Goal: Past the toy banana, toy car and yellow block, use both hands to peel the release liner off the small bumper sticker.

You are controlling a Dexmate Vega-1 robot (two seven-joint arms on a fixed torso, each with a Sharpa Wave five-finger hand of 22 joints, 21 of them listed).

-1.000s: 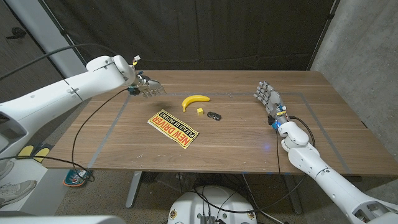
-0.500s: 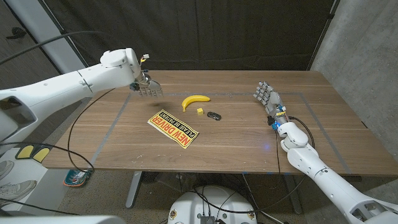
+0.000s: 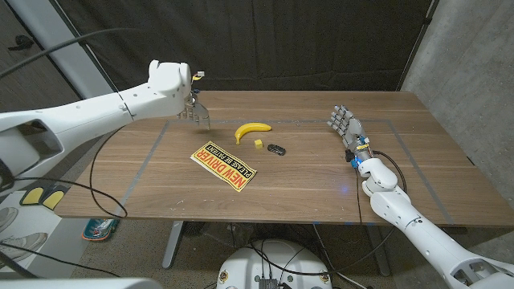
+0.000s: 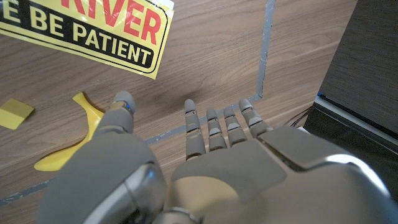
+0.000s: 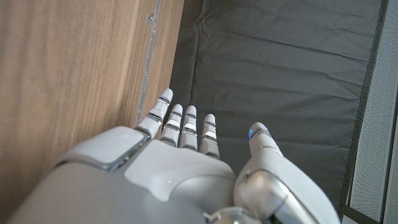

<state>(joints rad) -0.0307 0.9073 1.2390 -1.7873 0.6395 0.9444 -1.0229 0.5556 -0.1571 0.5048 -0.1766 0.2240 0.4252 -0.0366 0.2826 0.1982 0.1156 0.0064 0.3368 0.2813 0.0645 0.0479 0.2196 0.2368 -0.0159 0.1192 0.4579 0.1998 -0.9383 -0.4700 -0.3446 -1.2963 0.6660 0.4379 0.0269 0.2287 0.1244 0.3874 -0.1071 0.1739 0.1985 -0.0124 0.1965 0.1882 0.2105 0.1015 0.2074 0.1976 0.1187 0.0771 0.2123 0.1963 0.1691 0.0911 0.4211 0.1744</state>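
Note:
The yellow bumper sticker [image 3: 223,165] reading NEW DRIVER lies on the wooden table [image 3: 305,193] near its middle; one corner of the sticker [image 4: 93,37] shows in the left wrist view. Behind it sit the toy banana [image 3: 251,128], the small yellow block [image 3: 259,144] and the dark toy car [image 3: 277,149]. My left hand [image 3: 195,112] hovers at the table's far left, left of the banana, fingers apart and pointing down, holding nothing. In its wrist view the left hand [image 4: 186,168] shows beside the banana [image 4: 68,140], with the block [image 4: 15,112] farther left. My right hand [image 3: 344,124] stands upright at the right, fingers spread and empty.
A grey tape line [image 3: 148,160] marks a rectangle on the table. Black curtain [image 3: 305,40] hangs behind the table. A black cable [image 3: 100,189] loops off the left edge. Bare wood lies between the car and my right hand.
My left arm has swung right and toward the far side, bringing its hand closer to the banana with the fingers now pointing down. The right hand and the objects have stayed put.

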